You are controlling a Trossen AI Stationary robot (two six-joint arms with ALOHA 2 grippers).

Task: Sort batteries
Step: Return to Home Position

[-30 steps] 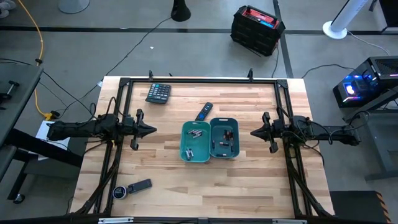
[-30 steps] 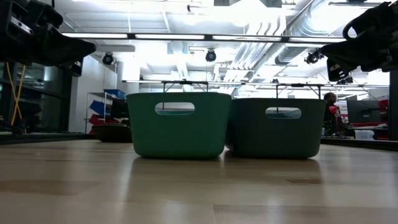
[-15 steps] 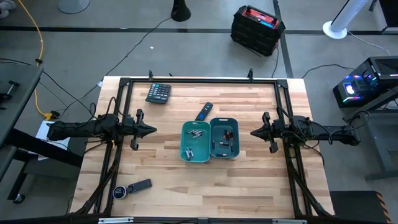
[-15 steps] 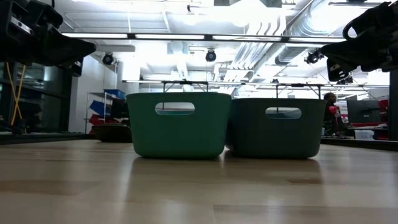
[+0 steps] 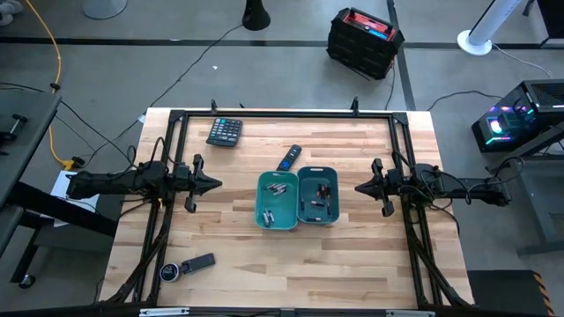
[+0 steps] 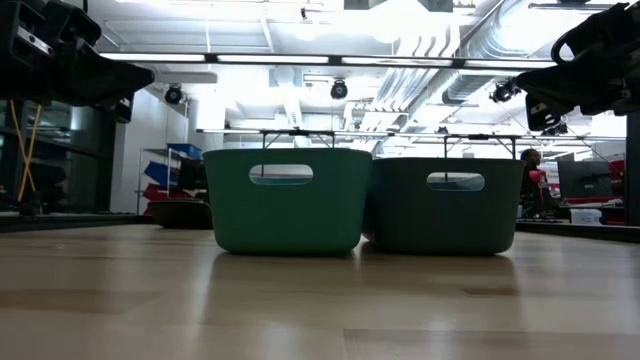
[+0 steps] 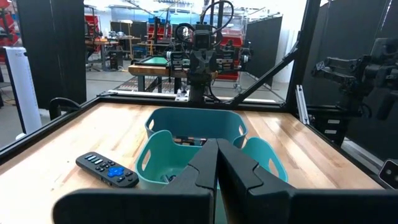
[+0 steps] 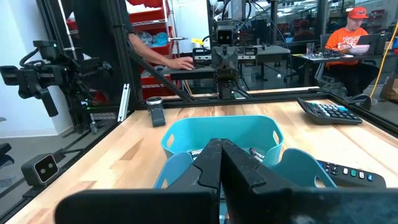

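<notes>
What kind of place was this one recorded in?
Likely a robotics lab or workshop: a framed wooden table with two robot arms, more equipment benches beyond it, exposed ceiling ducts, cables across a concrete floor.

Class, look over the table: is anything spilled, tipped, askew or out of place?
Nothing stands out. The green bin and blue bin stand upright, side by side, with the batteries inside; none shows loose on the table. The left gripper and right gripper hang shut at the sides.

Matt plastic bins (image 6: 285, 215), wooden table (image 5: 352, 255)
</notes>
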